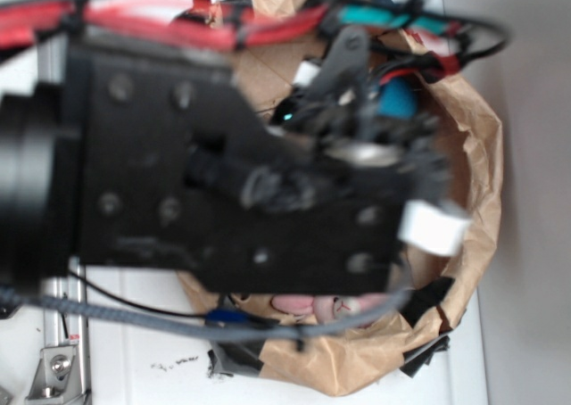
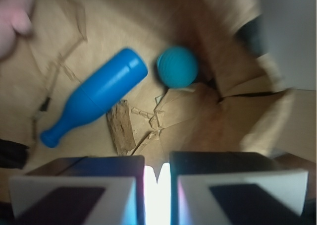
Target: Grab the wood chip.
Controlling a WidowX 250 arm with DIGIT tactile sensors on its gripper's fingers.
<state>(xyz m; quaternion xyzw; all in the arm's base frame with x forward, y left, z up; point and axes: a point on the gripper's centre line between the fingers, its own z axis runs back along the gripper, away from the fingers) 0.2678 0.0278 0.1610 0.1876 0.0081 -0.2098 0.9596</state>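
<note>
Exterior view: the black arm (image 1: 223,191) is filling most of the frame, blurred, and is hanging over a brown paper bag (image 1: 477,155) that is lying on the white bench (image 1: 134,360). The claw (image 1: 393,146) is sitting inside the bag's opening; its state cannot be told here. A teal ball (image 1: 399,97) is showing just beside the claw. Pink items (image 1: 312,307) are peeking out below the arm.

Wrist view: the claw (image 2: 157,185) is standing with its two fingers (image 2: 74,190) nearly together, only a thin bright slit between them, gripping nothing. The wood chip (image 2: 121,127) is lying flat on the paper, just ahead of the left finger. The blue pin (image 2: 96,96) is lying tilted, touching or just above the wood chip's far end. The teal ball is resting to the right of the blue pin's thick end. Torn paper flaps (image 2: 168,106) are lying to the right of the wood chip.
</note>
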